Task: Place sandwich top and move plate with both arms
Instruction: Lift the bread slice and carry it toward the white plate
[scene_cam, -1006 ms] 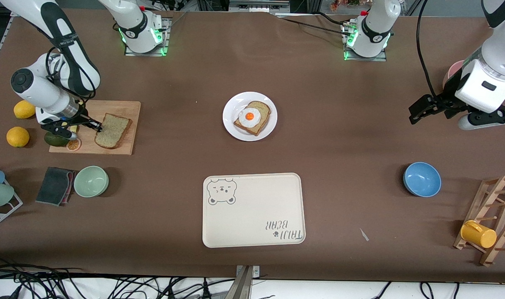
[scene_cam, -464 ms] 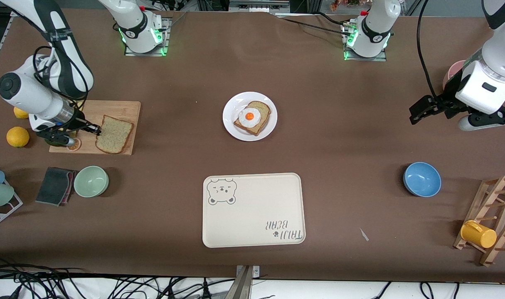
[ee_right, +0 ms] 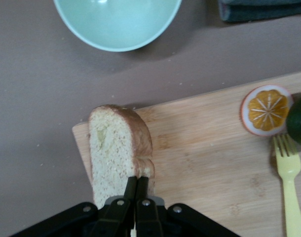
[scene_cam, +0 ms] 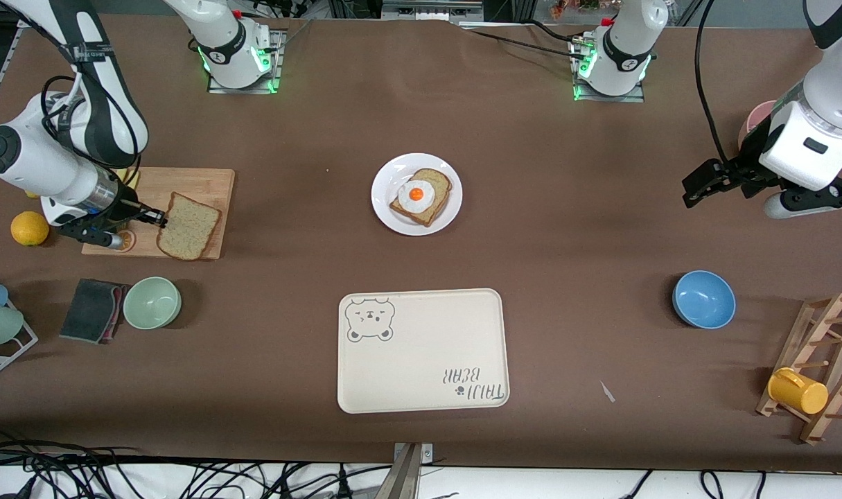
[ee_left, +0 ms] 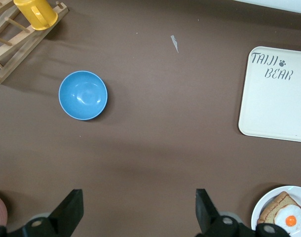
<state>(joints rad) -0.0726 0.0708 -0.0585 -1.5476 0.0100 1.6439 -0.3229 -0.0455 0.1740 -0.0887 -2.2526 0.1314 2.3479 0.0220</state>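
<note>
The right gripper (scene_cam: 159, 220) has its fingers pressed together on one crust edge of the sandwich top (scene_cam: 188, 226), pinching the slice by its thin side. That grip makes sense: a flat slice lying on the cutting board (scene_cam: 206, 187) offers no other purchase, and holding it by one edge leaves the rest free to be laid down flat later. In the right wrist view the sandwich top (ee_right: 118, 153) hangs tilted from the closed fingers (ee_right: 136, 190), over the corner of the board that lies toward the mint bowl (scene_cam: 152, 302); whether its lower edge touches the wood I cannot tell.

The plate (scene_cam: 386, 208) sits mid-counter, well apart from the board and farther from the front camera than the bear tray (scene_cam: 421, 360). On it rests a browner toast slice (scene_cam: 436, 181) with a fried egg (scene_cam: 415, 195) on top, face up and uncovered, which is evidently where the held slice belongs.

The left gripper (scene_cam: 701, 186) waits up over the counter at the left arm's end, fingers spread wide, as the left wrist view shows, with the blue bowl (ee_left: 83, 95) below it. Staying open and clear suits an arm whose turn probably comes only with the plate move. An orange slice (ee_right: 265, 109) and a yellow fork (ee_right: 290, 187) lie on the board beside the grip, so lifting straight up looks safest.
</note>
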